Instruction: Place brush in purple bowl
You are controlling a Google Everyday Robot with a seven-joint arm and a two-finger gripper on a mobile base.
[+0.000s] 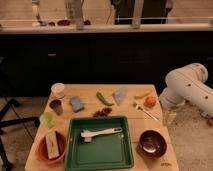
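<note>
The brush (101, 133) lies flat in the upper half of a green tray (123, 156), its white handle pointing right and its small bristle head at the left. The purple bowl (152, 142) stands on the table just right of the tray, with nothing in it that I can see. My gripper (169, 117) hangs from the white arm (187, 87) at the table's right edge, above and right of the bowl. It points down, stands open and holds nothing. It is well clear of the brush.
An orange-red bowl (51, 146) with a pale block stands at the front left. Behind the tray are a white cup (58, 90), a metal cup (55, 106), a blue sponge (76, 103), a green pepper (102, 98), an orange fruit (150, 101) and a pale fork-like utensil (145, 111).
</note>
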